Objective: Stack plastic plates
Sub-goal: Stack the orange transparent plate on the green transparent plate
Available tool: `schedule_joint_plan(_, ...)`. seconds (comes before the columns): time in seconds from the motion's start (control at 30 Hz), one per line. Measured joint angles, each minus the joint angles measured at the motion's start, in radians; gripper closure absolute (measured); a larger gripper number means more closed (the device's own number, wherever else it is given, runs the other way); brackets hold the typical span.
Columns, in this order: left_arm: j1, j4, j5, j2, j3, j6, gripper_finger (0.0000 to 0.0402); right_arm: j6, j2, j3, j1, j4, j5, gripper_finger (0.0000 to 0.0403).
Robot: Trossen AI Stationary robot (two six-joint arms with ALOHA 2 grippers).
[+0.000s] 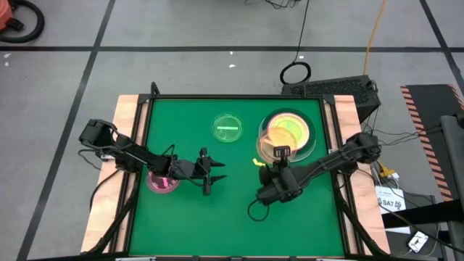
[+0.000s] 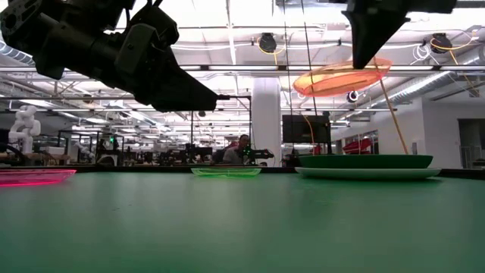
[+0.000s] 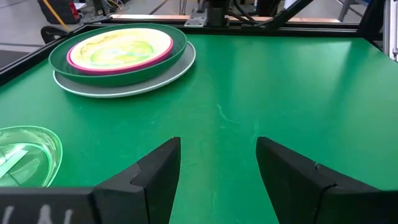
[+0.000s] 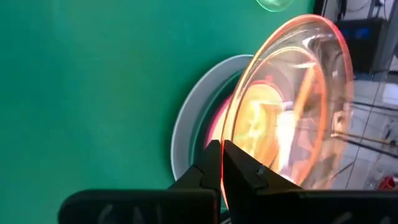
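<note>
Right end effector is pinched tight on the rim of the amber dish, holding it tilted up off the counter, right over the stack. The low view shows what the overhead one can't: the dish hangs clear in the air, well above the dark-green plate and not touching it. The right wrist view looks straight through the amber plastic to the plates below. Left end effector has its fingers partly open with nothing in them, hovering over bare green near the middle. The stack itself, best seen from the left wrist: pale plate on the bottom, dark-green on it, then a pink one with a yellowish-green dish sitting inside. A green dish lies alone just left of the stack, and a pink dish sits under the left arm by the left edge.
</note>
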Motion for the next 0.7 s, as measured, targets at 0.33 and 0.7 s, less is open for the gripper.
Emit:
schedule_joint_plan(0.33,0.0,0.0,0.0,0.0,0.0,0.053,0.0185,-0.012,0.0,-0.001,-0.067,-0.002,-0.001,0.0403)
schedule_joint_plan(0.7,0.009,0.0,0.0,0.0,0.0,0.052,0.0185,0.027,-0.001,-0.032,-0.106,0.019,0.074,0.0403)
